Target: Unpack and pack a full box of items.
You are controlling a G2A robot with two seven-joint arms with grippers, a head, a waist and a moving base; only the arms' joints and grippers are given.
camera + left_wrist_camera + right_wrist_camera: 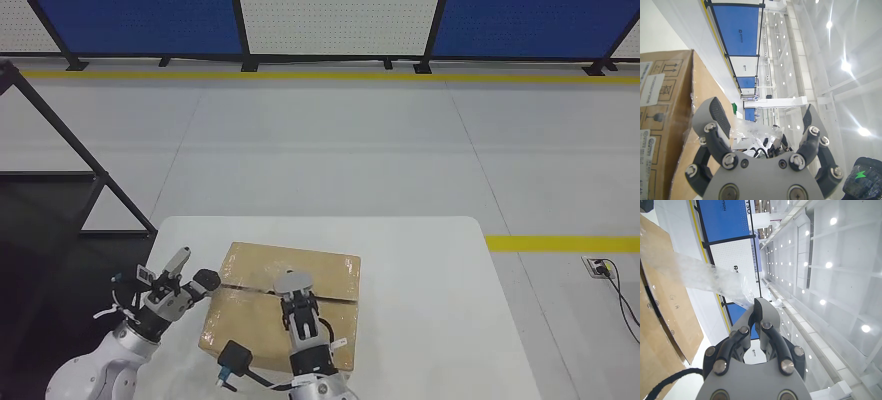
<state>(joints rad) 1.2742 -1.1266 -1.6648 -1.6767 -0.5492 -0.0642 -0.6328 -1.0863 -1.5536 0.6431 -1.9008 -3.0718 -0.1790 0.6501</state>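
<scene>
The cardboard box (247, 270) sits on the white table (420, 300), towards its near left part. Its top flaps are down and meet along a seam across the lid. The right wrist view shows a dark slit (658, 311) between the flap edges, but nothing inside can be made out, so the contents stay hidden.

The right gripper (293, 284) hangs over the lid, just at the seam. Its jaws are pinched tight on the end of a strip of clear tape (706, 275), which stretches from the fingertips back to the box top. In the top view the tape is too faint to follow.

The left gripper (207, 281) sits at the box's left side near the upper edge, jaws spread wide and holding nothing. Beside it, its wrist view shows the box wall with white labels (651, 89) and printed handling symbols; some labels are cut off at the edge. A crumpled bit of clear film (753, 130) shows between its fingers; whether it touches them cannot be told.
</scene>
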